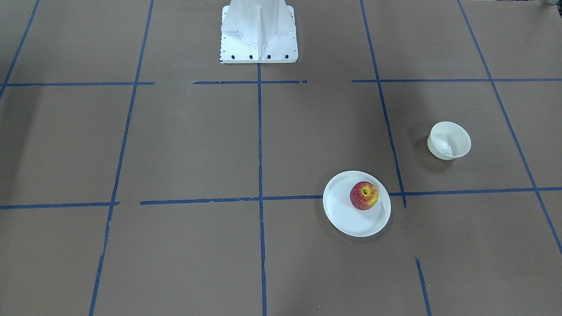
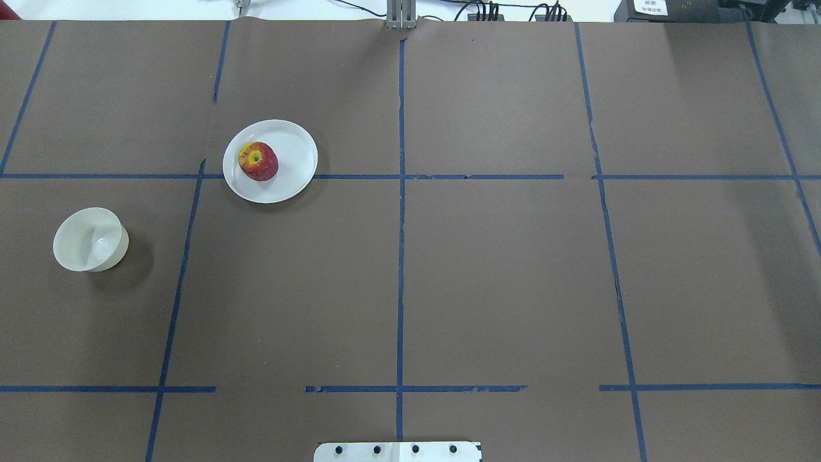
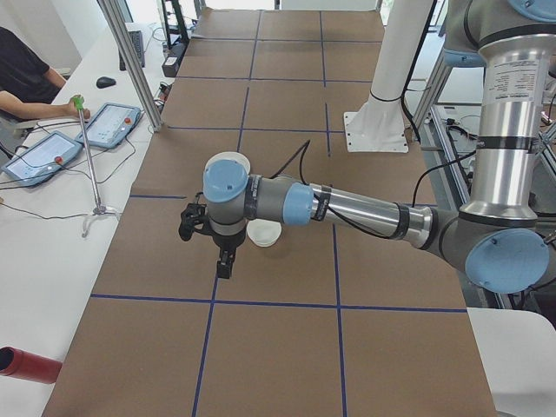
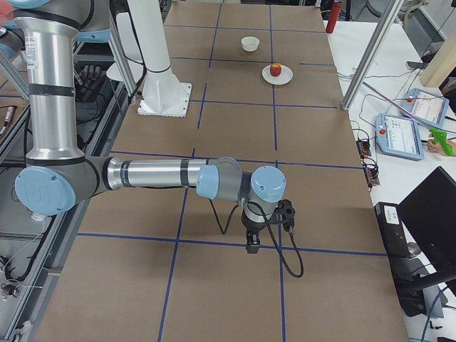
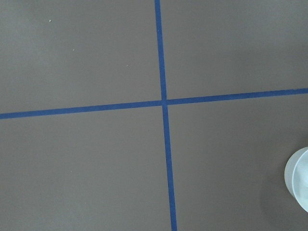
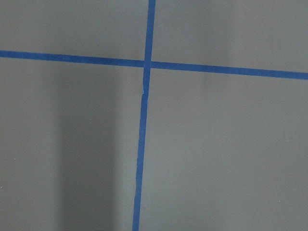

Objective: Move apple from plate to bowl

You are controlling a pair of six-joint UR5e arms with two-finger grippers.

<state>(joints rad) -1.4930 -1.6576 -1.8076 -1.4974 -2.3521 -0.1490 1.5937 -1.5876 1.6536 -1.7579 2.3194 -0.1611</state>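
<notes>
The red and yellow apple (image 1: 364,195) (image 2: 258,161) lies on the flat white plate (image 1: 347,219) (image 2: 292,160), toward the plate's side facing the bowl. The small cream bowl (image 1: 449,140) (image 2: 90,239) stands empty and apart from the plate. It shows at the edge of the left wrist view (image 5: 299,180). My left gripper (image 3: 224,263) hangs above the table beside the bowl (image 3: 264,233); I cannot tell if it is open or shut. My right gripper (image 4: 253,242) hangs far from the plate (image 4: 277,75); I cannot tell its state either.
The brown table is marked with blue tape lines (image 2: 401,256). The white robot base (image 1: 259,33) stands at the table's edge. Tablets and a green-tipped stand (image 3: 87,156) are on the side bench, with an operator seated there. A red cylinder (image 3: 26,365) lies at the near corner.
</notes>
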